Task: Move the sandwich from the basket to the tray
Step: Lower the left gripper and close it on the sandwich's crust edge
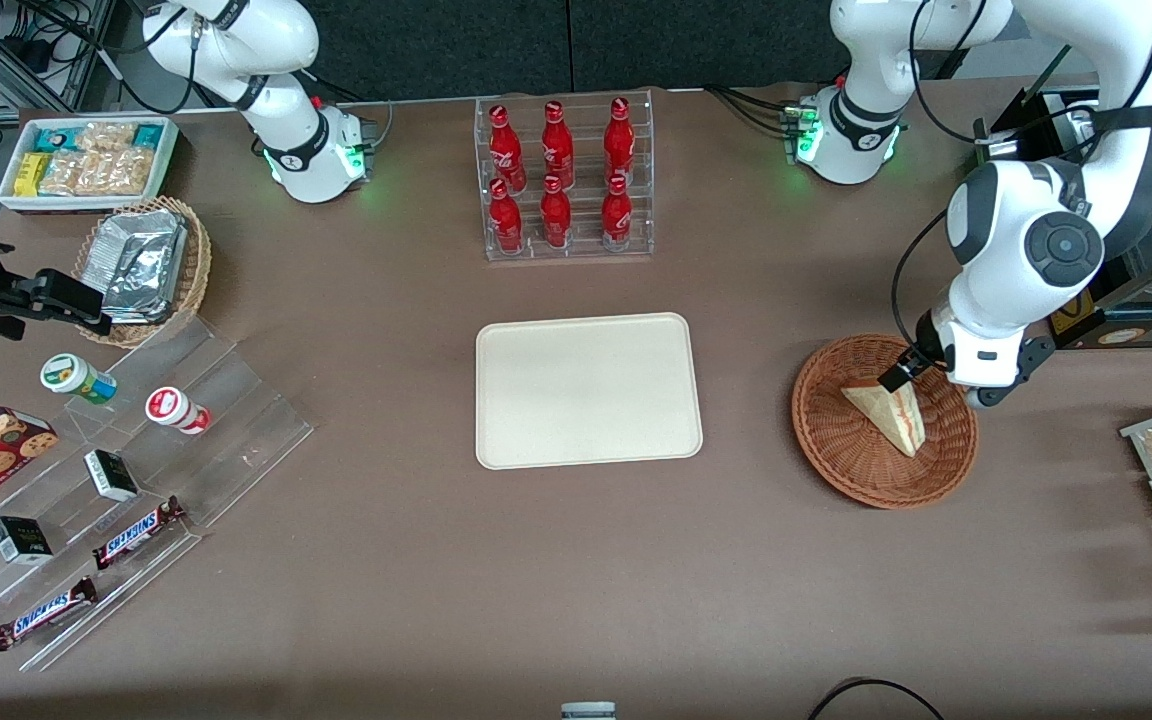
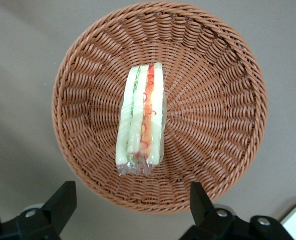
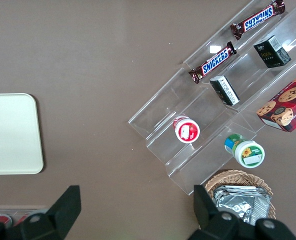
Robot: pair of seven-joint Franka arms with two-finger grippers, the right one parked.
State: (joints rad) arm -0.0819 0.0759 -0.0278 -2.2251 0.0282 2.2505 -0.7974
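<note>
My jaws (image 2: 127,207) hang spread apart above the basket (image 2: 223,165), with the untouched sandwich (image 2: 141,117) still below them.

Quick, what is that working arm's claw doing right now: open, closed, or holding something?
Left end effector: open, holding nothing, hovering above the basket with the sandwich lying in it.

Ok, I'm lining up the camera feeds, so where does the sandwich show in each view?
Front view: the sandwich lies in the basket, with the gripper open just above it.
Left wrist view: sandwich near the middle of the basket.
Right wrist view: not in it.
Shared landmark: the basket, in the front and left wrist views.
</note>
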